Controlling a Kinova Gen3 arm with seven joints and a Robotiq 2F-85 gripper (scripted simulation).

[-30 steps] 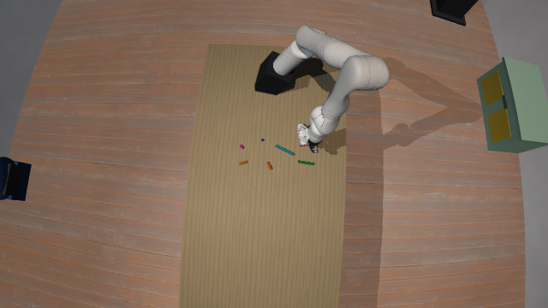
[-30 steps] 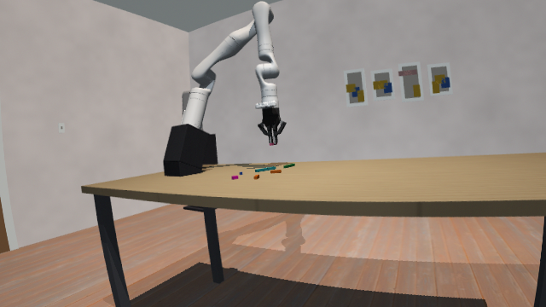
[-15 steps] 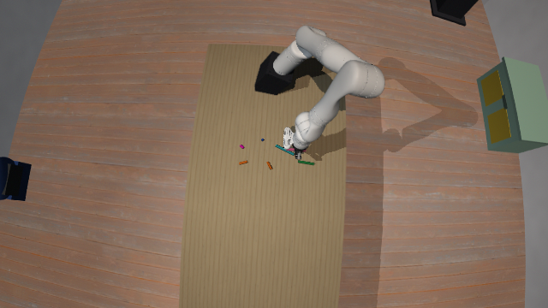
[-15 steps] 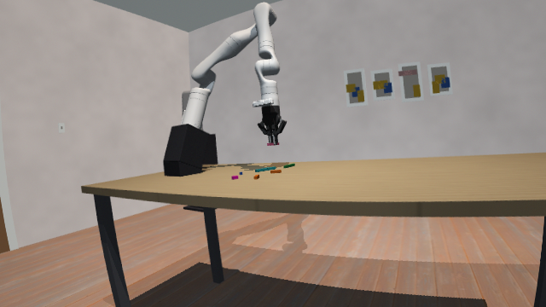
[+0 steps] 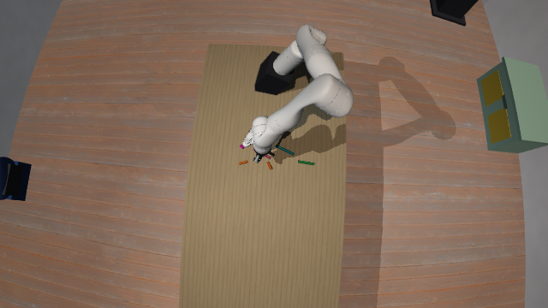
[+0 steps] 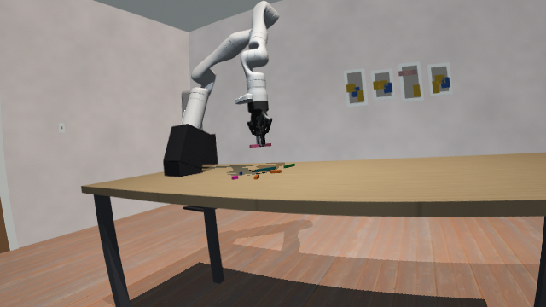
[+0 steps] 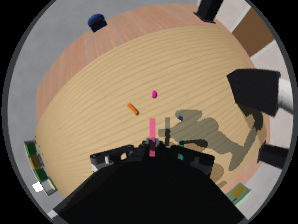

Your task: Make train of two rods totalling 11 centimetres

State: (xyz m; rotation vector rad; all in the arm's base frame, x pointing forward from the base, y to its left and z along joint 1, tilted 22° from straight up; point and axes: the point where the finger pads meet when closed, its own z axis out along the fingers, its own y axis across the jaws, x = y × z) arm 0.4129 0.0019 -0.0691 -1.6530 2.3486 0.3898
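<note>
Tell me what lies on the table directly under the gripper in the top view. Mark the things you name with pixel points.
The gripper point(image 5: 257, 159) point(image 6: 260, 144) point(image 7: 152, 143) holds the pink rod point(image 5: 267, 156) point(image 6: 253, 146) point(image 7: 152, 128) above the table point(image 5: 257, 239) point(image 6: 384, 179) point(image 7: 100, 100). The arm and gripper cover the tabletop directly beneath, so what lies there can't be seen from above.

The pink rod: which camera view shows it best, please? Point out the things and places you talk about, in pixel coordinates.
The exterior view, because the pink rod point(image 5: 267, 156) point(image 6: 253, 146) point(image 7: 152, 127) appears there almost side-on, held above the table point(image 5: 257, 239) point(image 6: 384, 183) point(image 7: 90, 110). The wrist view shows it from above, partly behind the gripper point(image 5: 257, 158) point(image 6: 260, 144) point(image 7: 152, 142); the top view shows only a small piece.
</note>
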